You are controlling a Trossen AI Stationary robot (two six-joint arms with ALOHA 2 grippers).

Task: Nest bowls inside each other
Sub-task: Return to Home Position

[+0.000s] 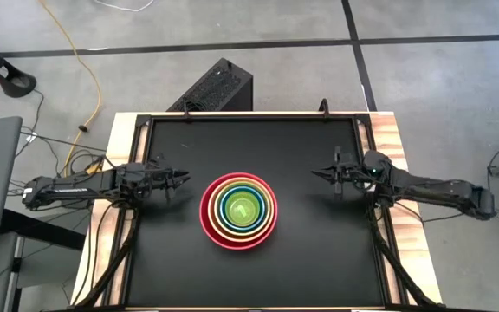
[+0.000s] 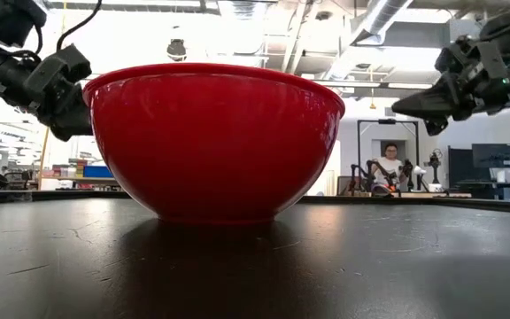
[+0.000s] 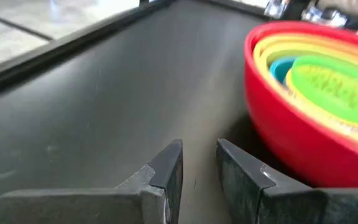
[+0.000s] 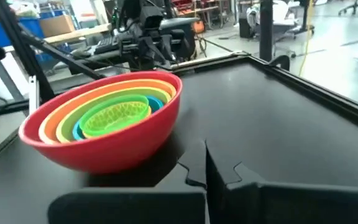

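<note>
Several bowls sit nested as one stack (image 1: 238,211) at the middle of the black table. The red outermost bowl (image 2: 211,142) rests on its base. Inside it show orange, yellow-green, teal and yellow rims, with the bright green bowl (image 4: 114,117) innermost. My left gripper (image 1: 191,179) hovers just left of the stack, and the left wrist view shows its fingers (image 3: 199,149) a little apart with nothing between them. My right gripper (image 1: 312,173) hovers to the right of the stack, its fingers (image 4: 205,152) shut on nothing. Both point level toward the stack, above the table.
A raised rim (image 1: 254,116) frames the black tabletop. A black box (image 1: 219,87) stands on the floor beyond the far edge. A person (image 2: 388,164) sits far off in the room behind. Bare tabletop lies on all sides of the stack.
</note>
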